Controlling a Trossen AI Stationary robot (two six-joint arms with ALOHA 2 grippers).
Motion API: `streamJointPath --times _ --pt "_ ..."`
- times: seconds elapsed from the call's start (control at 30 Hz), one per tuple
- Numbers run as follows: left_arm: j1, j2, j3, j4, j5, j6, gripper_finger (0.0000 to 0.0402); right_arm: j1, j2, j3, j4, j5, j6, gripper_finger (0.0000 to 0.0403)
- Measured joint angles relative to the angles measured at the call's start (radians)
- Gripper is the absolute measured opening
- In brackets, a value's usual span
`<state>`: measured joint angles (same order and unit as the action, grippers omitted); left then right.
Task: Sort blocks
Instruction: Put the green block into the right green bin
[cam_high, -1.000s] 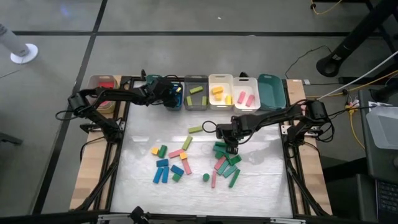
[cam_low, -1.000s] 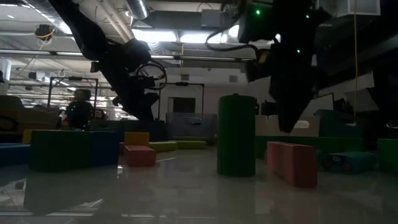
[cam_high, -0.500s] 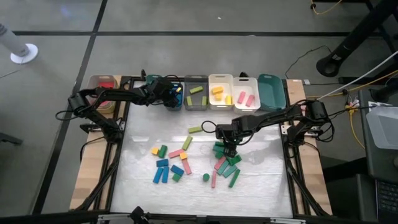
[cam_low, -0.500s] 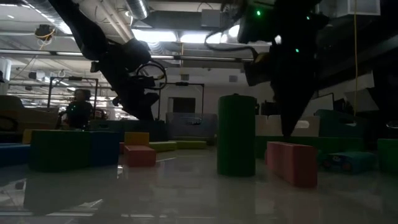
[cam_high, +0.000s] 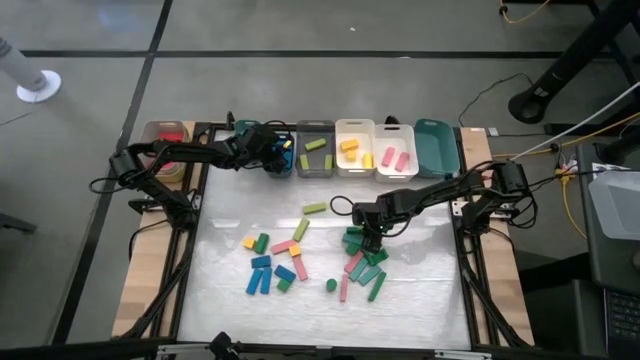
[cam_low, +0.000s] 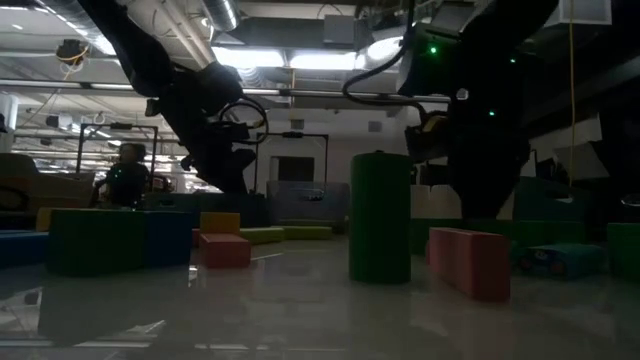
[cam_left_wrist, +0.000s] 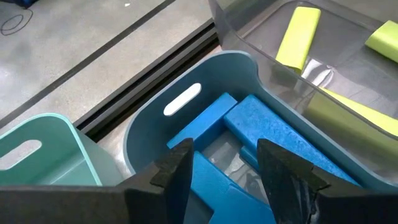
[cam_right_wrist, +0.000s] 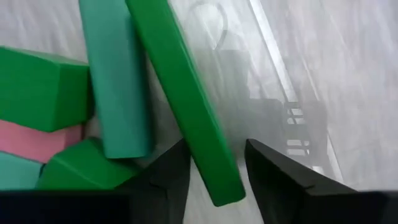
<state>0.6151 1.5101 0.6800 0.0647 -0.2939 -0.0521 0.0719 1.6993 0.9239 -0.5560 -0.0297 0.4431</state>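
A: Two claws, what changed?
B: Right claw (cam_high: 373, 239) has lowered onto the blocks (cam_high: 361, 256) on the desk (cam_high: 430, 290), fingers spread astride a dark green bar (cam_right_wrist: 186, 106). Left claw (cam_left_wrist: 221, 165) stays spread over the blue bin (cam_left_wrist: 149, 118).

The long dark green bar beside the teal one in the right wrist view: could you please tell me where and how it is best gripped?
Probably across the dark green bar's narrow width near its free end, coming straight down. It lies flat, and the right end effector already straddles that end; farther up, the teal bar crowds one side.
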Motion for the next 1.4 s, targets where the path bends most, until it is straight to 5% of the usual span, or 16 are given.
streamJointPath --times 0.2,0.63,0.9,1.2,1.4 --pt "0.000 0.000 0.000 0.000 0.000 0.000 0.0164 0.000 0.002 0.007 0.021 0.031 -0.005 0.0053" --pt "0.000 0.000 0.000 -0.004 0.000 -0.001 0.0164 -0.062 -0.015 0.205 -0.229 0.132 -0.127 0.0071" --pt "0.002 -0.050 0.000 -0.018 -0.001 -0.023 0.0164 -0.156 -0.018 0.404 -0.515 0.352 -0.272 0.0059" --pt "0.002 -0.171 0.000 -0.092 -0.005 -0.005 0.0164 -0.358 -0.019 0.505 -0.689 0.643 -0.297 0.0059" --pt "0.002 -0.228 0.000 -0.114 -0.006 0.026 0.0164 -0.553 -0.019 0.505 -0.761 0.659 -0.266 0.0067"
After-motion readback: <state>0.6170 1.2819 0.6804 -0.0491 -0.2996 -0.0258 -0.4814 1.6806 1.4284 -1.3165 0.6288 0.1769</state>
